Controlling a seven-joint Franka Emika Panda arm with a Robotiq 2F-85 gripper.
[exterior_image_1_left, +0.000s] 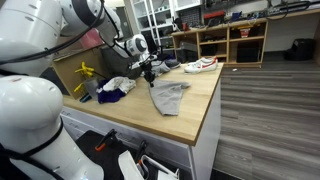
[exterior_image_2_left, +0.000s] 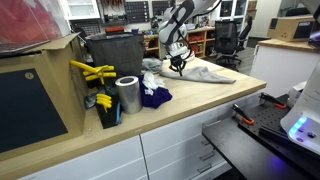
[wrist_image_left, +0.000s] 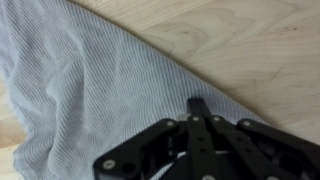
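**On the wooden table (exterior_image_1_left: 195, 125), jaws clenched on the grey cloth (wrist_image_left: 90, 90)**

My gripper (wrist_image_left: 200, 105) is down at the cloth's border, fingers pressed tight together and pinching its edge. The cloth lies spread on the bare wood, near the middle of the table. A white shoe (exterior_image_1_left: 202, 65) sits near, and a blue cloth (exterior_image_2_left: 155, 97) lies off to one side.

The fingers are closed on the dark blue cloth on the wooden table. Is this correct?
No. The fingers are closed on the grey cloth on the wooden table; it is not dark blue. The wrist view shows this.
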